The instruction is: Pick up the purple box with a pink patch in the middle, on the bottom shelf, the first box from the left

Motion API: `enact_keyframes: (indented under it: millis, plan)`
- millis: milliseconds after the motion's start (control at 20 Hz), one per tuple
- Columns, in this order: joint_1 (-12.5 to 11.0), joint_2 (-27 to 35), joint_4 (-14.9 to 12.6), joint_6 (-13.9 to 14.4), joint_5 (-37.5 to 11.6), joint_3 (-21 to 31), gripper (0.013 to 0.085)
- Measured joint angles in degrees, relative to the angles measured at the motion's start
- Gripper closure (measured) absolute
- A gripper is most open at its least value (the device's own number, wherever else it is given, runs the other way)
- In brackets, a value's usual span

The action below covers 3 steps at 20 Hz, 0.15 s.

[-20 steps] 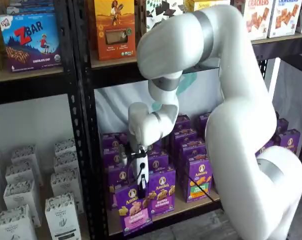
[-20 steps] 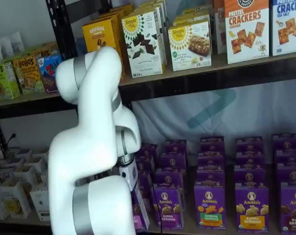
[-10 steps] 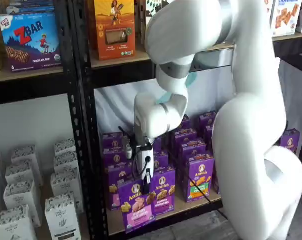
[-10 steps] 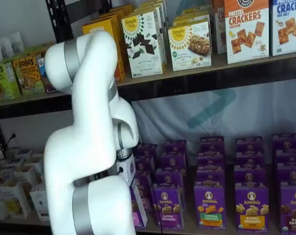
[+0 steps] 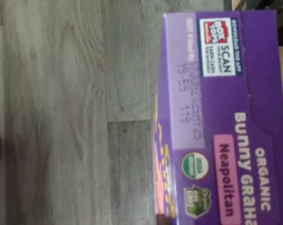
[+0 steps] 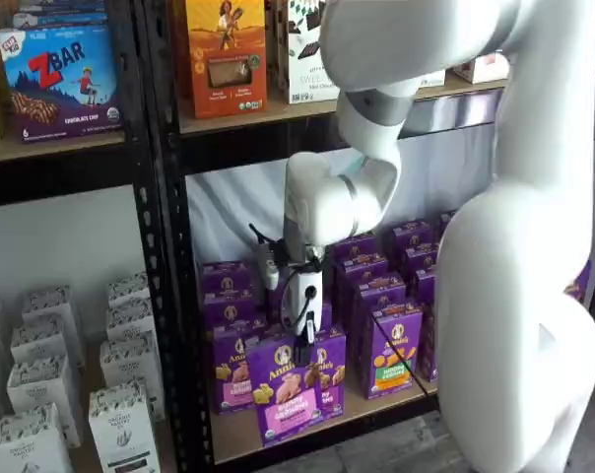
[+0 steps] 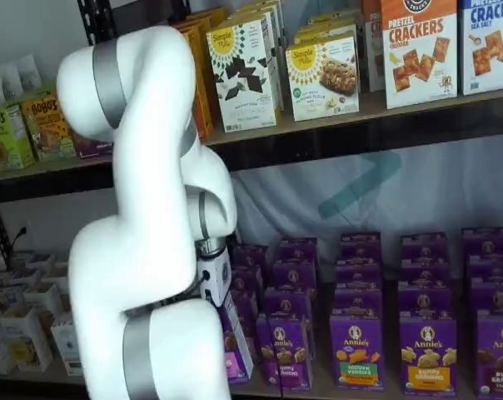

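Note:
The purple box (image 6: 286, 389), an Annie's carton with a pink band, hangs in my gripper (image 6: 305, 343) in a shelf view, out in front of the front row and slightly tilted. The black fingers are closed on its top edge. In a shelf view the arm hides most of the box (image 7: 236, 348), and the gripper's white body (image 7: 214, 282) shows above it. The wrist view shows the box's purple top flap (image 5: 226, 117) reading "Neapolitan", over grey wooden floor (image 5: 62, 117). The bottom shelf (image 6: 376, 404) is a pale-tan board just behind the box.
Rows of purple cartons fill the bottom shelf, among them one with an orange-and-green patch (image 6: 394, 353) and another pink-banded one (image 6: 233, 371). A black perforated upright (image 6: 171, 296) stands left of the box. White cartons (image 6: 120, 424) sit in the left bay. My arm (image 7: 151, 250) fills the left of a shelf view.
The gripper has moved up with the purple box, keeping it in front of the front row.

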Motion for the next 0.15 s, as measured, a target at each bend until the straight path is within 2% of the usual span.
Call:
enact_keyframes:
  millis: [150]
  plan:
    - [-0.43, -2.69, -0.65, 0.21, 1.05, 1.98, 0.061]
